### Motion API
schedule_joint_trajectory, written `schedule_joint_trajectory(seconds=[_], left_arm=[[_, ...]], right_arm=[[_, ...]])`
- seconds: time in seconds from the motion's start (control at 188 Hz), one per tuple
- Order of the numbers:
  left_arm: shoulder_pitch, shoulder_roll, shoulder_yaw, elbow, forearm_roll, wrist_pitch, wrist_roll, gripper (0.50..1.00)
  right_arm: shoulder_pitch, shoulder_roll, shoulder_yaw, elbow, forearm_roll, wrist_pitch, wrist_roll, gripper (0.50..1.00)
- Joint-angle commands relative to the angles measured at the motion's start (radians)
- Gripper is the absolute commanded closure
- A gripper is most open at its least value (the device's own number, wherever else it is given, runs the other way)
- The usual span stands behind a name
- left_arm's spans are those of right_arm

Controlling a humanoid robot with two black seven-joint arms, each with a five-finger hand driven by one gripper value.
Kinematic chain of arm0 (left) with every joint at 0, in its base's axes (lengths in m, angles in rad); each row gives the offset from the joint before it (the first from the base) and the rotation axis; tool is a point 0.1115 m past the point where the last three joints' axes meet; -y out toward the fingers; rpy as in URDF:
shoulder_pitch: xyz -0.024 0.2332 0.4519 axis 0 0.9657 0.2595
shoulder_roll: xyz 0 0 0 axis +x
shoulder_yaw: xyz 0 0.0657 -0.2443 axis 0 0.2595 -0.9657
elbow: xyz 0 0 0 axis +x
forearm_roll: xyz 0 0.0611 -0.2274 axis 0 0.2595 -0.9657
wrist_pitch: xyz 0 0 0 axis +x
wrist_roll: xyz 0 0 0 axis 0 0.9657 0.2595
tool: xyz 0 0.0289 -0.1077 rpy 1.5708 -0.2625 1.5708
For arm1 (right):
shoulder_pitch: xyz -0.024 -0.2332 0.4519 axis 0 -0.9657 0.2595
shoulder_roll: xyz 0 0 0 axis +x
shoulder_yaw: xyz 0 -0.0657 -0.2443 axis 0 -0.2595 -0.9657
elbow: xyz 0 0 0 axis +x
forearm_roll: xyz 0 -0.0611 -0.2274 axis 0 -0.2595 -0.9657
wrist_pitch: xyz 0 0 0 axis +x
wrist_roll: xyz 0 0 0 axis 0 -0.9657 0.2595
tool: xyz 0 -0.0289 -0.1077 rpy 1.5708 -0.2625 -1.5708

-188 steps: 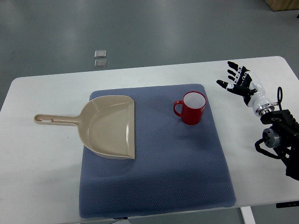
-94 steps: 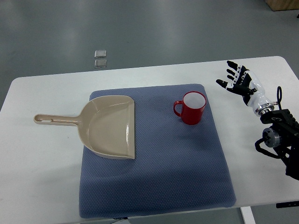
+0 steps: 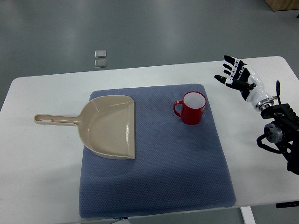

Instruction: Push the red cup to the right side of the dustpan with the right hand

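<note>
Red cup point(image 3: 192, 108) upright on blue mat point(image 3: 154, 154), white inside, handle leftward.

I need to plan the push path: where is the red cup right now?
In the top view, the red cup stands upright on the blue mat, right of the dustpan and apart from it, left of the open right hand.
</note>
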Motion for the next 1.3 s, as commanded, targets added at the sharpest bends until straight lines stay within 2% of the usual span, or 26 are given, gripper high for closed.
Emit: schedule_joint_trajectory(seconds=[0.0,0.532,0.948,1.294], left_arm=[[0.0,0.0,0.0,0.0,0.0,-0.001,0.0,0.5],[0.0,0.0,0.0,0.0,0.0,-0.001,0.0,0.5],[0.0,0.0,0.0,0.0,0.0,0.0,0.0,0.5],[0.0,0.0,0.0,0.0,0.0,-0.001,0.0,0.5]], right_arm=[[0.0,0.0,-0.001,0.0,0.0,0.002,0.0,0.57],[-0.016,-0.017,-0.003,0.008,0.0,0.008,0.018,0.57],[-0.041,-0.112,-0.038,0.049,-0.002,0.115,0.052,0.57],[-0.062,-0.115,-0.075,0.075,-0.049,0.18,0.076,0.57]])
